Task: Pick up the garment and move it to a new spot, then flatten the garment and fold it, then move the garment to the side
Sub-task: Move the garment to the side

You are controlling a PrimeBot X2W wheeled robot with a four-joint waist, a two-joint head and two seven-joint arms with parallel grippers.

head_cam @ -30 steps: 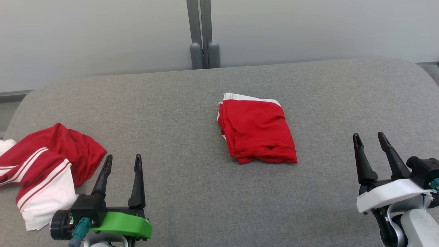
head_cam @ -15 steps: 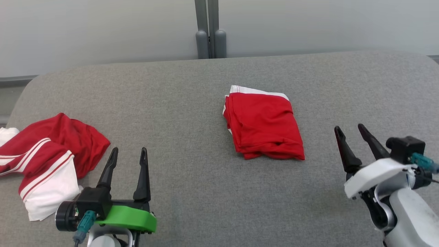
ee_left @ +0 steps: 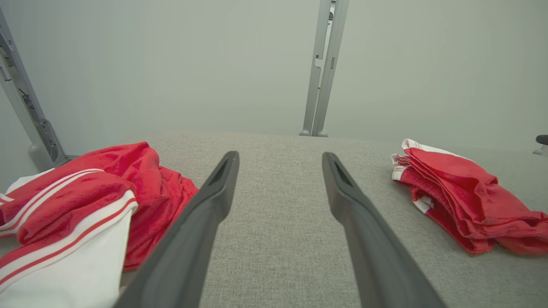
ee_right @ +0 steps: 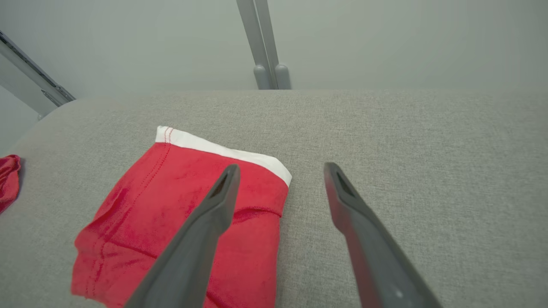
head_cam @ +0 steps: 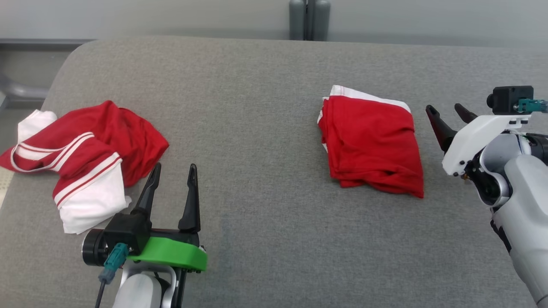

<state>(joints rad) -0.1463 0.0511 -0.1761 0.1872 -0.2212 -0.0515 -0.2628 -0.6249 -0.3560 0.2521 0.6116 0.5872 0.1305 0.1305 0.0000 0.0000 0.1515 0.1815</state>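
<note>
A crumpled red and white garment [head_cam: 85, 145] lies at the table's left end; the left wrist view has it as a garment [ee_left: 85, 201] at lower left. A folded red garment [head_cam: 372, 145] with a white band lies right of the middle, also seen as a folded garment [ee_left: 462, 201] and a folded garment [ee_right: 171, 222]. My left gripper [head_cam: 175, 166] is open and empty, just right of the crumpled garment and clear of it, with its gripper [ee_left: 280, 155] over bare cloth. My right gripper [head_cam: 444, 107] is open and empty above the folded garment's right edge, as its gripper [ee_right: 281, 166] shows.
The table [head_cam: 265, 128] is covered in grey fabric with rounded corners. A grey post [head_cam: 309, 17] stands behind its far edge against a pale wall. Another grey frame rail [ee_left: 30, 124] stands at the far left. Bare fabric lies between the two garments.
The head camera has tilted and turned, shifting the whole picture. My right gripper has moved forward and inward, to the folded garment's right edge. The garments lie as before.
</note>
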